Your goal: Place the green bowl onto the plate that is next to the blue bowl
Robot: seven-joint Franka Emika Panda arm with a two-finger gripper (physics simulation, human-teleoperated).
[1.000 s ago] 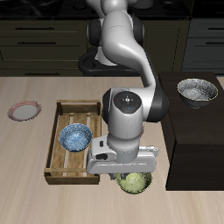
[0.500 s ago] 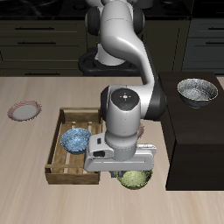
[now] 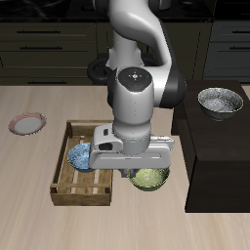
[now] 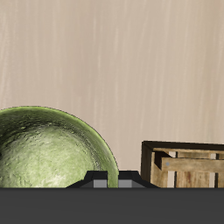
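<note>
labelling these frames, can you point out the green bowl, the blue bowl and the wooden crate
green bowl (image 4: pixel 48 153), wrist view, on its mottled inside.
blue bowl (image 3: pixel 79 155), exterior view, on the visible part of its rim, inside the crate.
wooden crate (image 3: pixel 62 162), exterior view, on its side wall.

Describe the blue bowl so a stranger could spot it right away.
Find the wooden crate on the table. The blue bowl sits inside it, partly hidden by the arm. Its blue-and-white mottling separates it from the green bowl and the silvery-grey bowl.

A simulated kitchen: dark drawer cabinets (image 3: pixel 49 44) (with handles) behind the wooden table (image 3: pixel 29 166).
</note>
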